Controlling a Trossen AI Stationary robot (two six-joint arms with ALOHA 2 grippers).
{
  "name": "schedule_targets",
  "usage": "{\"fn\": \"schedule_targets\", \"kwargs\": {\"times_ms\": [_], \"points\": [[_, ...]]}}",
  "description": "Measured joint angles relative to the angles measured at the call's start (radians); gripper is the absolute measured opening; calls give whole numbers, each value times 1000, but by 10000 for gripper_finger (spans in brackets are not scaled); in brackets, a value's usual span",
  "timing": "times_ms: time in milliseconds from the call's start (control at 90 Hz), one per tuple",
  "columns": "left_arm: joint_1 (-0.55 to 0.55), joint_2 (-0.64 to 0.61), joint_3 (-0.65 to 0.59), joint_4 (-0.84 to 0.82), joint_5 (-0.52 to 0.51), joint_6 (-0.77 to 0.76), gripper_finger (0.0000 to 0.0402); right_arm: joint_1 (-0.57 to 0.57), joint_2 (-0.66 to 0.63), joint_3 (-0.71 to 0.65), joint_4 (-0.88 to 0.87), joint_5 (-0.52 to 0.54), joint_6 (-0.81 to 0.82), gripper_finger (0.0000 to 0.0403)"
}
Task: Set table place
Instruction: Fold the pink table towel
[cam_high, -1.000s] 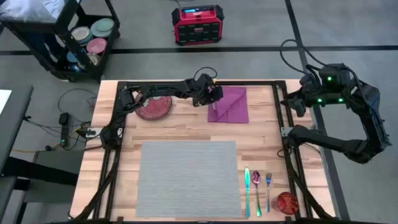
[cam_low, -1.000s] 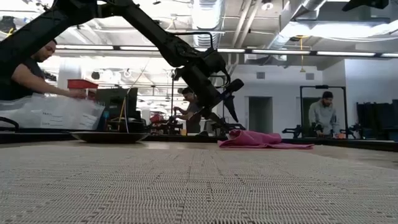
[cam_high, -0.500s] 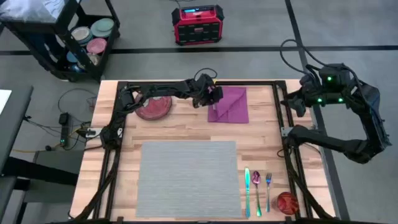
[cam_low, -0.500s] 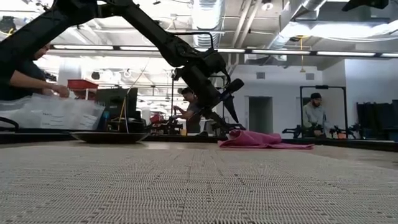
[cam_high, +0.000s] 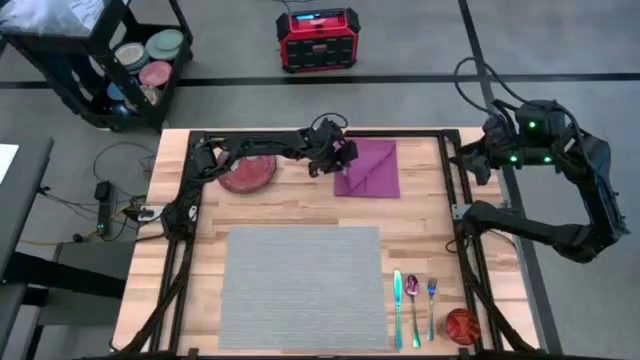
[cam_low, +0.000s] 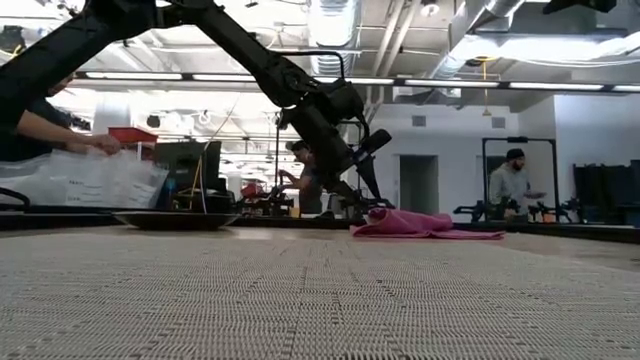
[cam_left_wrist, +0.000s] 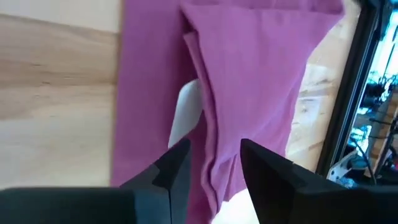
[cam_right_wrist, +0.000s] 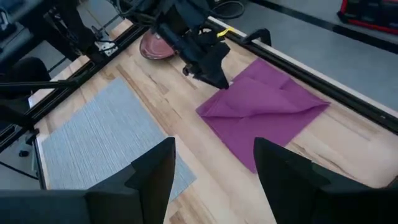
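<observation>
placemat (cam_high: 303, 285): grey woven | napkin (cam_high: 370, 168): purple | plate (cam_high: 246, 173): red

Grey floor (cam_high: 420, 40) – red case (cam_high: 317, 40), black cart (cam_high: 100, 60); ceiling strip lights (cam_low: 560, 86), white walls.

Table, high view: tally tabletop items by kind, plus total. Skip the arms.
Placemat, grey: 1
Napkin, purple: 1
Plate, reddish: 1
Knife: 1
Spoon: 1
Fork: 1
Red round object by the cutlery, kind unclear: 1
Total: 7
</observation>
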Motion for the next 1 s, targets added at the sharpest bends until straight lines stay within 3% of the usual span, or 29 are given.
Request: {"fn": "schedule_targets", "kwargs": {"times_ms": [200, 322, 433, 600, 1000], "points": [[-19, 24, 11, 48, 7, -23, 120, 0, 0, 0, 0, 0, -8, 205], [-31, 133, 121, 83, 133, -31, 120, 0, 0, 0, -2, -2, -8, 205], [-33, 188, 221, -20, 219, -42, 120, 0, 0, 0, -6, -4, -8, 205], [-4, 130, 256, -156, 129, 39, 120, 0, 0, 0, -9, -7, -32, 205], [-3, 130, 254, -209, 56, -7, 120, 0, 0, 0, -12, -6, -71, 205]]}}
